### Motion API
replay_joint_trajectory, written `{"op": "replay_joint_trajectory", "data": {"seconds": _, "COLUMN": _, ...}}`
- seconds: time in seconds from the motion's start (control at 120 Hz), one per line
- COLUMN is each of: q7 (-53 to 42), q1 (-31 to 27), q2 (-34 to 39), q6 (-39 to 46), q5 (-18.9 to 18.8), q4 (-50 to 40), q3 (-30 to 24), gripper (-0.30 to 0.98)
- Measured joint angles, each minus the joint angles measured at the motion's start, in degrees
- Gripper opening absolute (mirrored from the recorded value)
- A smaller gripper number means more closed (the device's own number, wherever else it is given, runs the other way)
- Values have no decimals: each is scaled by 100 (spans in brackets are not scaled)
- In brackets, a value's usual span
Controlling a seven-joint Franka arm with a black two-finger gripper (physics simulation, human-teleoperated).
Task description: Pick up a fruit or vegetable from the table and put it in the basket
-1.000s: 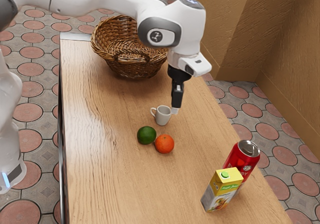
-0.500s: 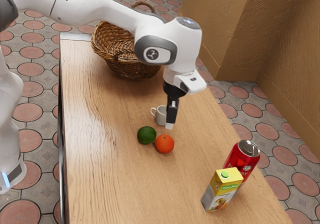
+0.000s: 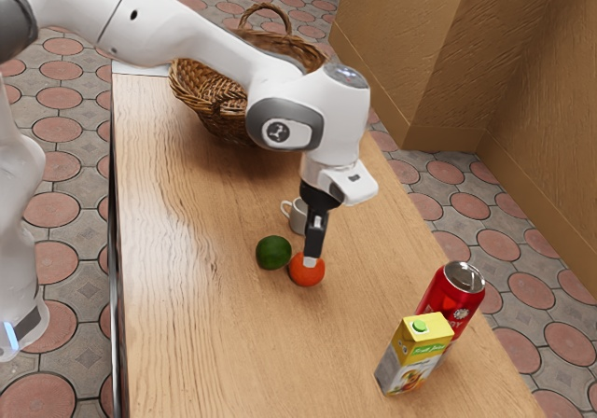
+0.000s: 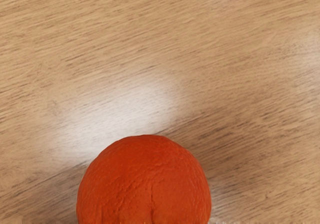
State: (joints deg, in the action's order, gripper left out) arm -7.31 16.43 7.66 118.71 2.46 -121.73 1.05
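black pincer (image 3: 311, 262) hangs at round orange fruit (image 3: 307, 278), likely for grasping it; released or clenched, cannot tell.

On the carton (image 3: 410, 360), I make out "Juice" on a green band (image 3: 431, 349); on the red can (image 3: 446, 295), only a "Y".

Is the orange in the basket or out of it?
Out: the orange is on the table under the gripper, away from the basket.
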Motion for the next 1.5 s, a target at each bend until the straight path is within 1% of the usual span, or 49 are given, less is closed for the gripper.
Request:
{"op": "replay_joint_trajectory", "data": {"seconds": 0.367, "q7": 5, "q1": 82, "q2": -184, "q6": 233, "q5": 8, "q4": -67, "q3": -4, "gripper": 69}}
{"op": "replay_joint_trajectory", "data": {"seconds": 0.717, "q7": 1, "q1": 33, "q2": -179, "q6": 510, "q5": 64, "q4": -328, "q3": 22, "gripper": 69}}
{"op": "replay_joint_trajectory", "data": {"seconds": 1.0, "q7": -6, "q1": 18, "q2": -263, "q6": 681, "q5": 90, "q4": -448, "q3": 147, "gripper": 68}}
{"op": "replay_joint_trajectory", "data": {"seconds": 1.283, "q7": -17, "q1": 30, "q2": -378, "q6": 831, "q5": 83, "q4": -458, "q3": 148, "gripper": 51}}
{"op": "replay_joint_trajectory", "data": {"seconds": 1.417, "q7": 2, "q1": 21, "q2": -375, "q6": 893, "q5": 54, "q4": -459, "q3": 151, "gripper": 35}}
{"op": "replay_joint_trajectory", "data": {"seconds": 1.5, "q7": 39, "q1": 55, "q2": -227, "q6": 909, "q5": 8, "q4": -459, "q3": 209, "gripper": 27}}
